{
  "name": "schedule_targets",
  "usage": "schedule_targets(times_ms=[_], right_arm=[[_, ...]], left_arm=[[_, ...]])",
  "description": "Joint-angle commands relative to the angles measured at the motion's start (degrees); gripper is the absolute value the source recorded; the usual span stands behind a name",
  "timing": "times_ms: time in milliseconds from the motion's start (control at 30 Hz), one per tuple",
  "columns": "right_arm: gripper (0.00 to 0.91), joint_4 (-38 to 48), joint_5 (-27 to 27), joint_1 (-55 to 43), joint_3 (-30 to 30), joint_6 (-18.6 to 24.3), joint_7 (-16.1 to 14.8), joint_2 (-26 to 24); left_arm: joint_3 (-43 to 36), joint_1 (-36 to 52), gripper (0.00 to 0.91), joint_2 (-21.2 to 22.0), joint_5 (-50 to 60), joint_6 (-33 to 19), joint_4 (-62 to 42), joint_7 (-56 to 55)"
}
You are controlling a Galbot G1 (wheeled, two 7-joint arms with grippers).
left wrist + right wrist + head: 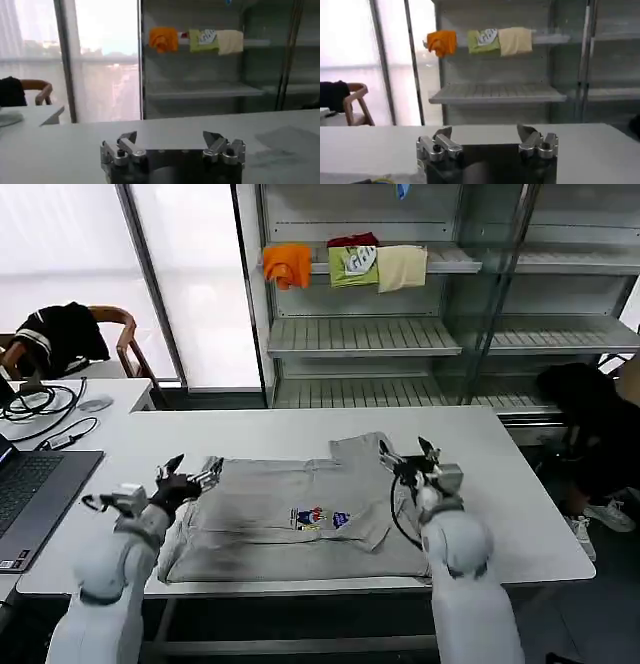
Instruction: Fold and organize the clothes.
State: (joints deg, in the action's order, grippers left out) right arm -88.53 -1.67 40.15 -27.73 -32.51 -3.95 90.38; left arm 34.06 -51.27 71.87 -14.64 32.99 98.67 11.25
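A light grey shirt (300, 514) lay spread on the white table (520, 514), partly folded, near the table's front edge and about midway between its left and right edges. A small multicoloured print (320, 518) faced up at the middle of the cloth, and a folded-over flap reached toward the table's far edge.

The left hand (190, 474) hovered at the shirt's left end, its fingers spread apart and grasping nothing. In the left wrist view the same hand (172, 142) showed its two fingertips wide apart with only bare table between them.

The right hand (407, 456) hung over the shirt's right end, near the flap, likewise released and empty. In the right wrist view the hand (487, 137) had its fingertips well apart above the table.

A laptop (30, 499) sat at the table's left edge. Behind the table stood a metal shelf unit (365, 334), with folded orange (288, 264), green (353, 264) and cream (402, 266) garments on an upper shelf.
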Motion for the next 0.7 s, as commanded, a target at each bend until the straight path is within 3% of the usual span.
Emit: schedule_targets(times_ms=[33, 667, 700], right_arm=[[0.907, 22.7, 4.4, -14.6, -0.3, -0.7, -2.4, 2.9], [0.907, 31.3, 3.7, -17.2, -1.3, -0.6, -1.6, 4.1], [0.907, 31.4, 3.9, -17.2, -1.1, -0.6, -1.6, 4.1]], left_arm=[[-4.7, 16.1, 0.907, -0.7, 8.0, 0.2, -23.5, 4.8], [-4.0, 16.3, 0.907, 0.6, 10.6, 0.1, -30.0, 6.1], [-4.0, 16.3, 0.846, 0.6, 10.5, 0.1, -30.1, 6.1]])
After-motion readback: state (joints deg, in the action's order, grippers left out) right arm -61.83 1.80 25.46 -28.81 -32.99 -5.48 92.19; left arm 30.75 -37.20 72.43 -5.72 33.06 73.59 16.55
